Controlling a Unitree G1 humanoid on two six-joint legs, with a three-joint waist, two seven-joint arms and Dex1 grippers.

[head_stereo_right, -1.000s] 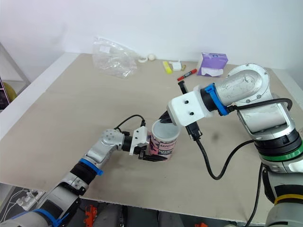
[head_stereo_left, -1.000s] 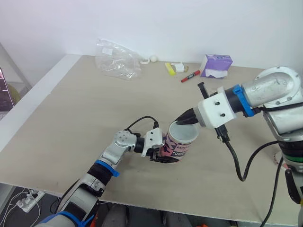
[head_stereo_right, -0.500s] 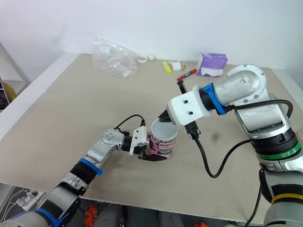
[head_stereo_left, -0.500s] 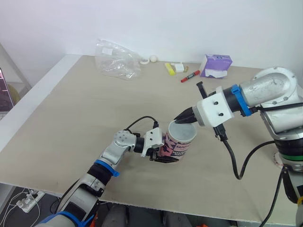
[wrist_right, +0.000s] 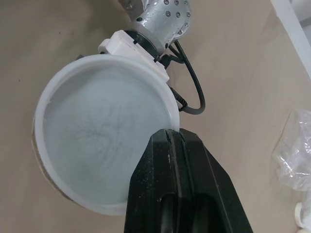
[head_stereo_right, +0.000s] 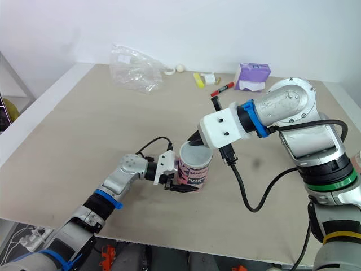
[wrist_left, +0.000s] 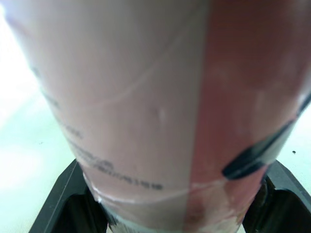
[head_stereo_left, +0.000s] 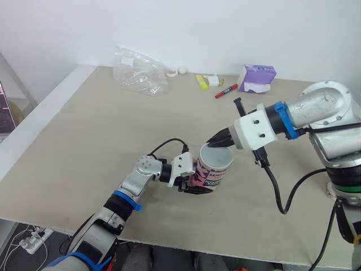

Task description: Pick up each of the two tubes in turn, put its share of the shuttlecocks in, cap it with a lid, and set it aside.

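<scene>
Plain white wall [head_stereo_left: 225, 28] right across the back, evenly lit, no hard shadows on it; in front of it a broad, pale beige table [head_stereo_left: 84, 130], with a white strip running down its left side; along the far edge, close to the wall, there's a crumpled clear plastic bag [head_stereo_left: 139, 72], a red marker [head_stereo_left: 226, 91] and a purple box [head_stereo_left: 258, 78]; down past the near left corner, dark floor [head_stereo_left: 8, 261], with a white power strip [head_stereo_left: 29, 241] lying on it, cables plugged in.
</scene>
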